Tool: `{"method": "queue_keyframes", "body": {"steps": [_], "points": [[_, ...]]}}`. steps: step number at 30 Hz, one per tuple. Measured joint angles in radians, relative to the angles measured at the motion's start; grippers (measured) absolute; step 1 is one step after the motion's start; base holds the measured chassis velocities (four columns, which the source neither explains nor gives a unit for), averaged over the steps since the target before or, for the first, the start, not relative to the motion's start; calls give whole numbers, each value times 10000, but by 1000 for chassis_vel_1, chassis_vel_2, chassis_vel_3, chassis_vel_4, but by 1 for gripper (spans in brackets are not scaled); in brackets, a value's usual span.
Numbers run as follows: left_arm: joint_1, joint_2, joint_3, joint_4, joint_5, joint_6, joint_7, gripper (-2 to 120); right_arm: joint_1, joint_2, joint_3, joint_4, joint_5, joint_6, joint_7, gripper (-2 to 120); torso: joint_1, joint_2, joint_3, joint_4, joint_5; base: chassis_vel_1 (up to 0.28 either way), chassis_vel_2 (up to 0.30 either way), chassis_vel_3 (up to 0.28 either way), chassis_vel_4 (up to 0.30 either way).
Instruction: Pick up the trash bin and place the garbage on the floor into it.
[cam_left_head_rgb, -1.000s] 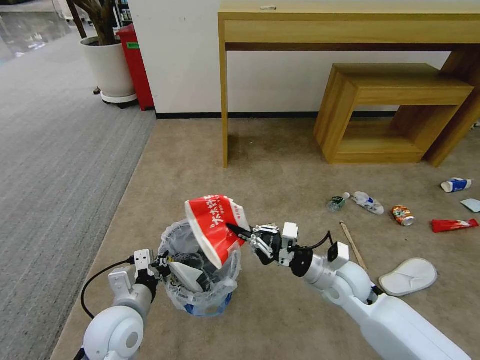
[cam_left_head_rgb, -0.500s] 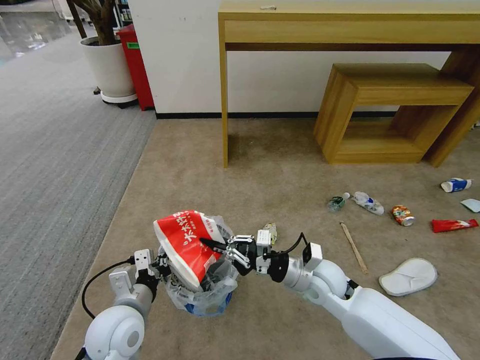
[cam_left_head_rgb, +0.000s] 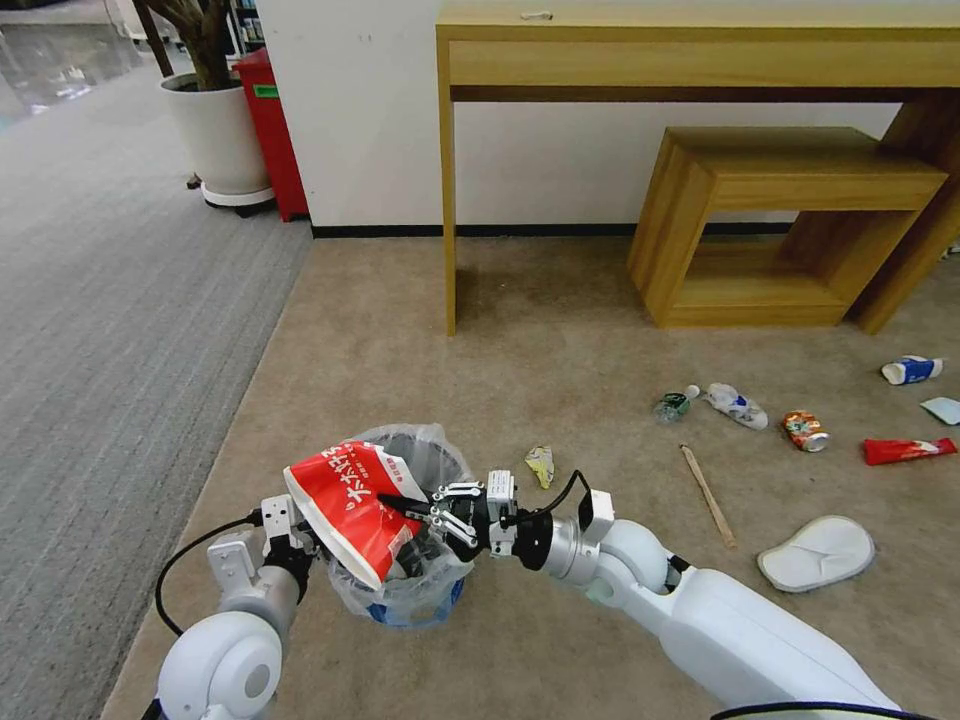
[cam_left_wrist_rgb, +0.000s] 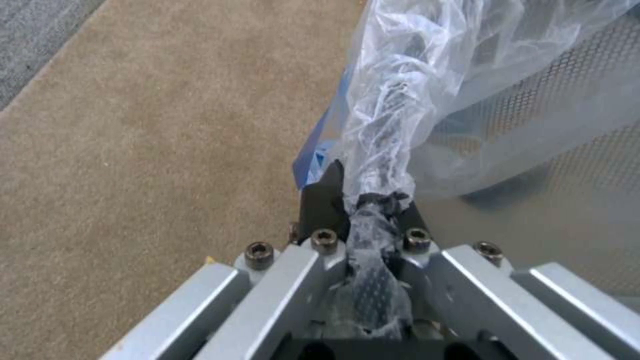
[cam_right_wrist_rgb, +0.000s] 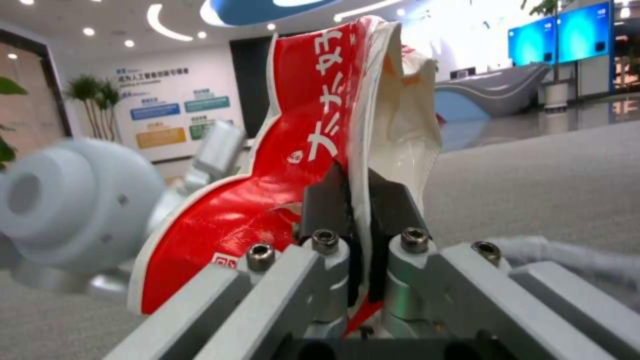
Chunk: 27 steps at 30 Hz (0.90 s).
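head: high, looking down-forward | wrists: close, behind own jaws | shared: trash bin (cam_left_head_rgb: 400, 590) (cam_left_wrist_rgb: 507, 100), 6 o'clock in head view

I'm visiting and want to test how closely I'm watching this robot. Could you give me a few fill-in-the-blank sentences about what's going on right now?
1. The right gripper is shut on a red-white ____.
2. The carton is held above the ____, not yet released.
3. The left gripper pinches the trash bin's crinkly clear plastic ____.
4. A white slipper lies on the ____ carpet.

Missing words: carton; trash bin; bag; beige-tan
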Motion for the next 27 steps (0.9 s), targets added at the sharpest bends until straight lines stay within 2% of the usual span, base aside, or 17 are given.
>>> {"method": "queue_keyframes", "body": {"steps": [8, 27], "points": [[227, 62, -141, -498, -153, 27, -25, 1, -28, 205, -208, -705, -353, 213, -27, 0, 0, 0, 0, -1, 0, 0, 0, 0, 0], [463, 72, -182, -1017, -145, 44, -12, 1, -49, 185, -161, -931, -473, 371, 79, 0, 0, 0, 0, 0, 0, 0, 0, 0, 0]]}}
